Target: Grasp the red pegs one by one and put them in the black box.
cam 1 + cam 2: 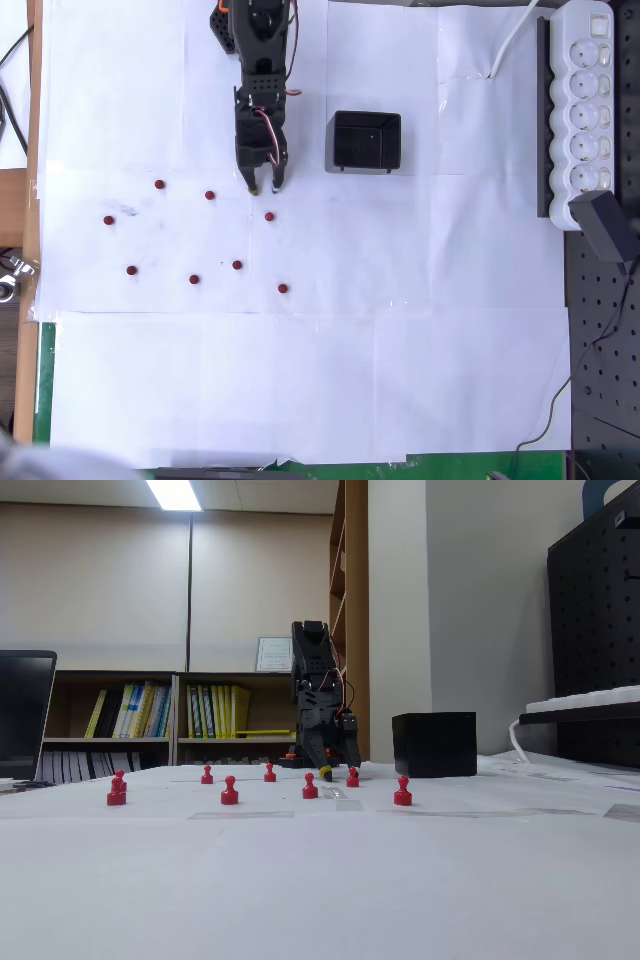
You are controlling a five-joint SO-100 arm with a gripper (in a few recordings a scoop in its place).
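Eight small dark red round pegs (pixel 209 195) are scattered on white paper (pixel 300 380). The black two-finger gripper (pixel 264 187) is spread, empty, left of the glossy black open box (pixel 366 141).

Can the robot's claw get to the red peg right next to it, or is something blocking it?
Probably yes. The gripper hangs just above the nearest red peg in the overhead view, with only bare white paper between them. The black box sits off to the side, out of the way.
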